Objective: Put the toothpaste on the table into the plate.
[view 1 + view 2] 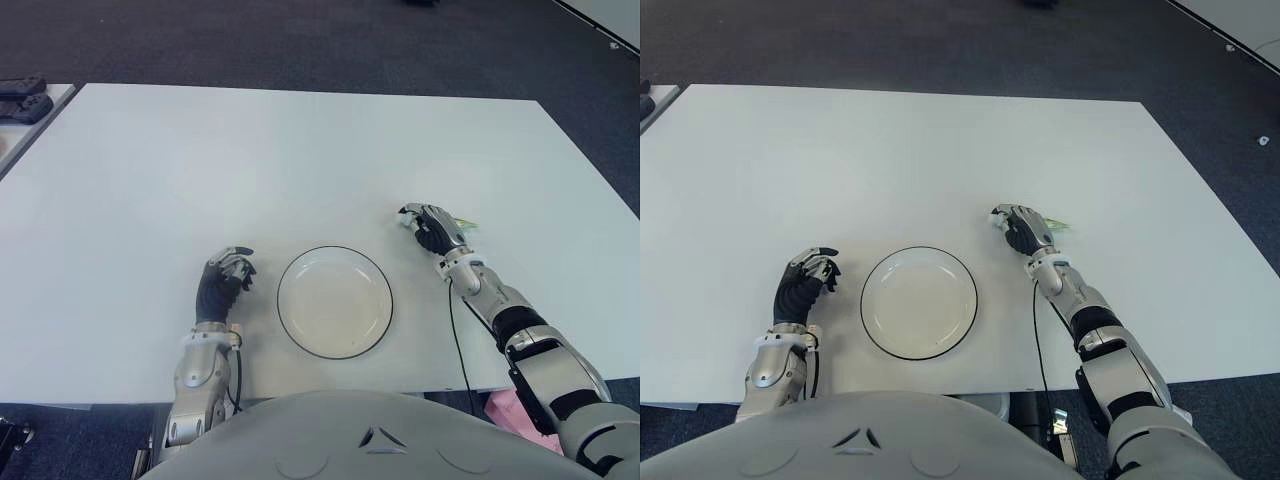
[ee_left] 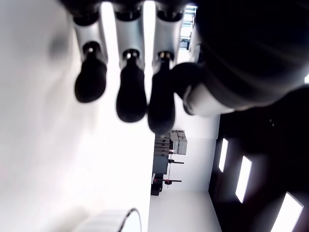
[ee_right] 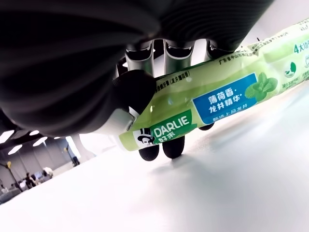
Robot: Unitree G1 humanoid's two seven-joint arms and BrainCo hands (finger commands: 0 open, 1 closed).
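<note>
Right robot hand has its fingers wrapped around the green Darlie toothpaste tube just right of the plate, so next it lifts and swings left over it; left robot hand sits loosely curled and empty on the plate's left.

White table, plate

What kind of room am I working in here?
Likely an office or lab: a plain white table on dark carpet. The plate and the toothpaste in the right hand look like staged test props.
</note>
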